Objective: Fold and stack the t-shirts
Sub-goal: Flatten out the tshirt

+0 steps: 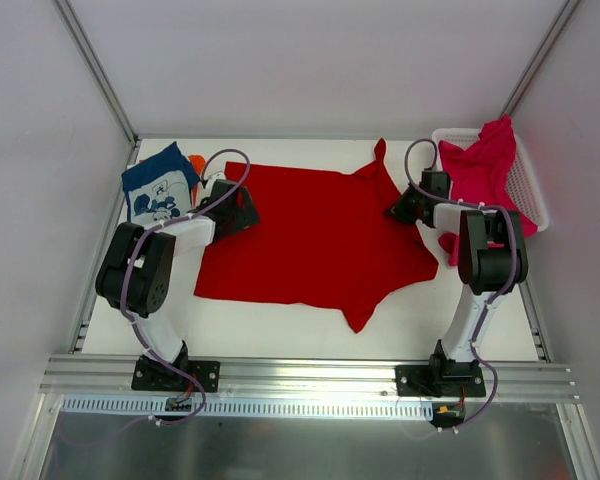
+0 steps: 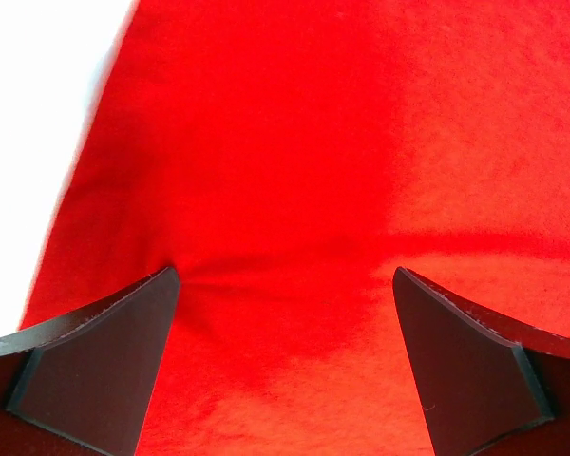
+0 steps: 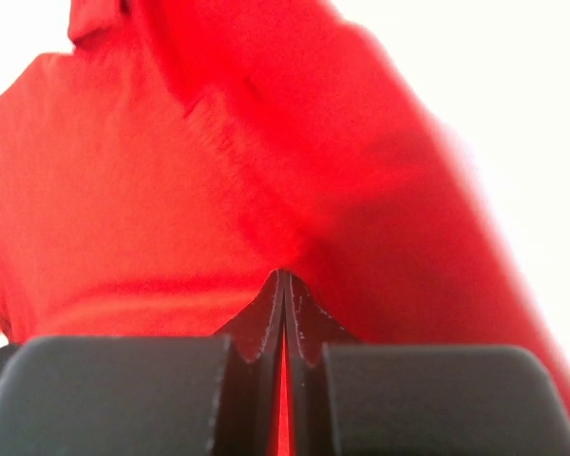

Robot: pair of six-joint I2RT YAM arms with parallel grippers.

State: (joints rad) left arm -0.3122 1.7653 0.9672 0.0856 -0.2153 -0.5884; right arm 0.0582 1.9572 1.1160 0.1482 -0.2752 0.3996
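While right tool (image 3: 283,285) pinches the red t-shirt (image 1: 310,235), left tool (image 2: 285,280) gapes.
Clamp the left edge first, then lift evenly.

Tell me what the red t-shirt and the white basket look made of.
Red t-shirt: soft knit cloth, likely cotton, matte; it lies limp with creases, and the left wrist view shows a fine fuzzy surface. White basket: probably rigid moulded plastic, smooth; its wall is an even mesh of holes that keeps its shape.
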